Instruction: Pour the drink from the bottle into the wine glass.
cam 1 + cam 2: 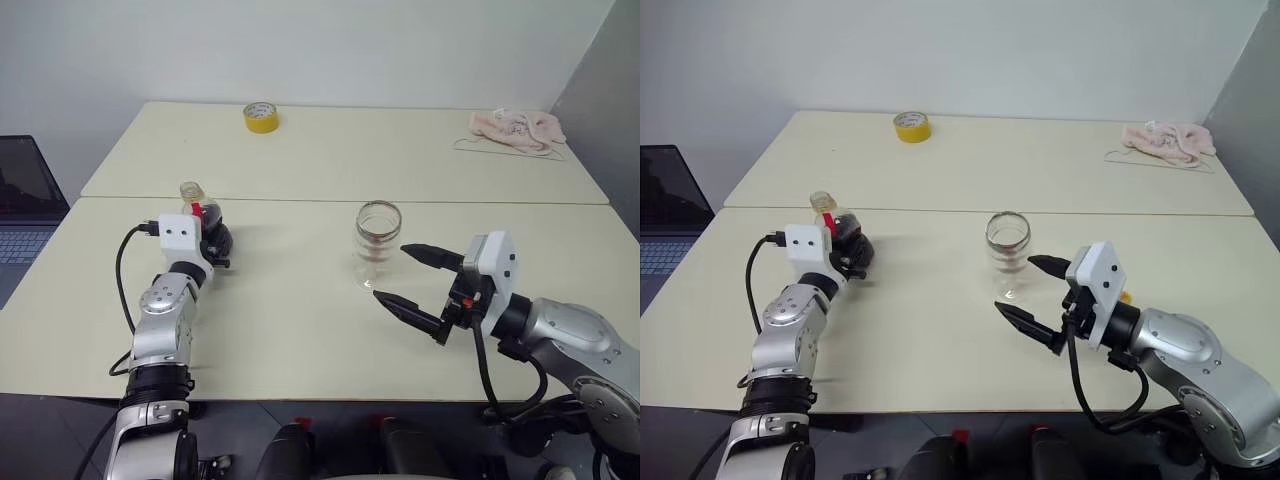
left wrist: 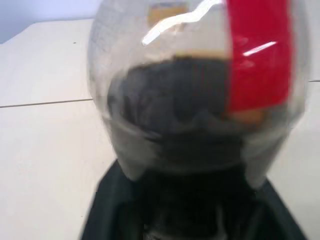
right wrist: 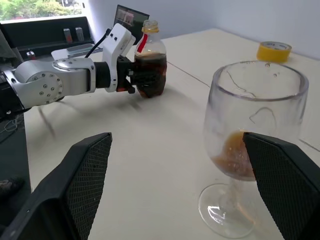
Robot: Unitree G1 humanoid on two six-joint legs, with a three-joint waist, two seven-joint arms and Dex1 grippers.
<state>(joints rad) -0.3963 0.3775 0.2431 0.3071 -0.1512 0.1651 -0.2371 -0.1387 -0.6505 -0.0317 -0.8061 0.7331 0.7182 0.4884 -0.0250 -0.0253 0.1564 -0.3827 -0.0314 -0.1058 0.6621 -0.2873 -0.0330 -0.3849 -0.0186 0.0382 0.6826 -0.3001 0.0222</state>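
Cream table [image 1: 300,330] | bottle [image 3: 150,62] upright at left, left gripper [image 3: 135,75] around it, grip uncertain | wine glass [image 3: 250,145] centre, holding some drink [image 3: 232,157], just beyond wide-open right gripper [image 1: 415,283] jaws, probably to steady it

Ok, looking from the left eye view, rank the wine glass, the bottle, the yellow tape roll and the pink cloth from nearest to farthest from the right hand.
1. wine glass, just beyond the open fingers of the right hand.
2. bottle, across the table at the left hand.
3. pink cloth, far right corner.
4. yellow tape roll, far edge toward the left.
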